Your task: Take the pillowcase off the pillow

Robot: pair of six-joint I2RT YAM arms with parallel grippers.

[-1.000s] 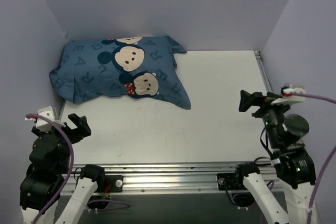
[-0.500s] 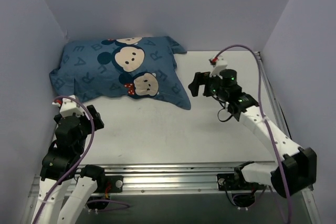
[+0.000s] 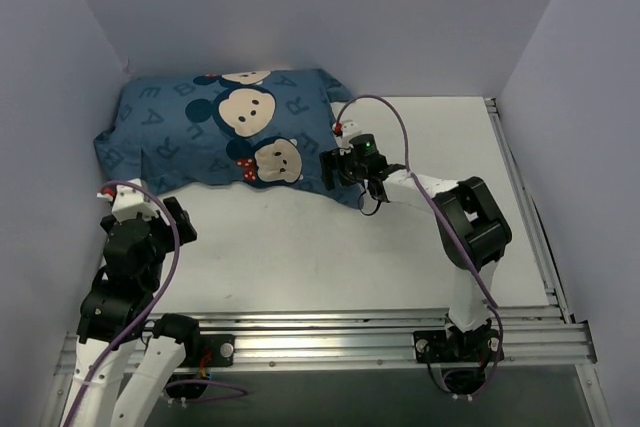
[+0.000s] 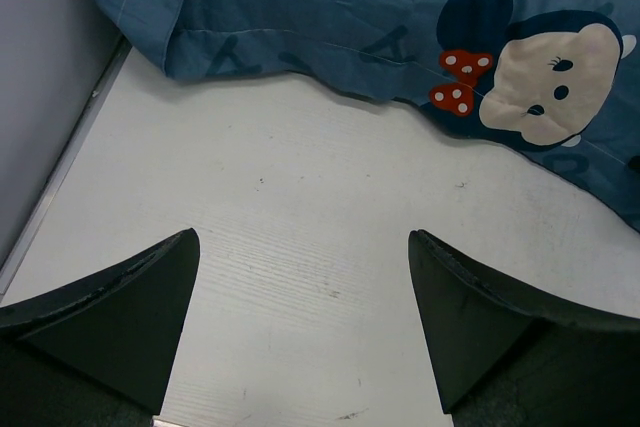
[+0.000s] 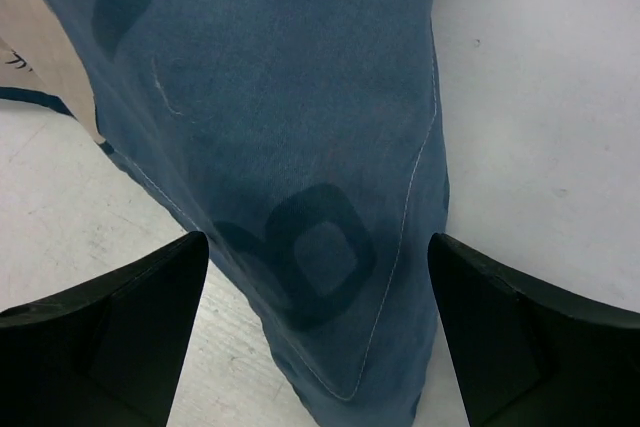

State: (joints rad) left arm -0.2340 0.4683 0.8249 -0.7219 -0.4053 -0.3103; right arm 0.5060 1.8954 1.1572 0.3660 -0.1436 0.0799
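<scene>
The blue pillowcase (image 3: 200, 137), printed with letters and mouse faces, lies plump at the table's back left; the pillow is hidden inside it. My right gripper (image 3: 333, 165) hangs open over the cover's near right corner. In the right wrist view that pointed corner (image 5: 330, 277) lies between the two spread fingers, and I cannot tell whether they touch it. My left gripper (image 3: 177, 220) is open near the left wall, just short of the cover's front edge. In the left wrist view only bare table lies between its fingers (image 4: 303, 327), with the pillowcase (image 4: 330, 27) beyond.
White tabletop (image 3: 430, 237) stretches to the right and front of the cover. Lilac walls (image 3: 60, 97) close in the left, back and right sides. A metal rail (image 3: 330, 332) runs along the near edge by the arm bases.
My right arm swung from the far right across the table to the pillowcase's near right corner. My left arm sank toward the cover's front edge, then held still.
</scene>
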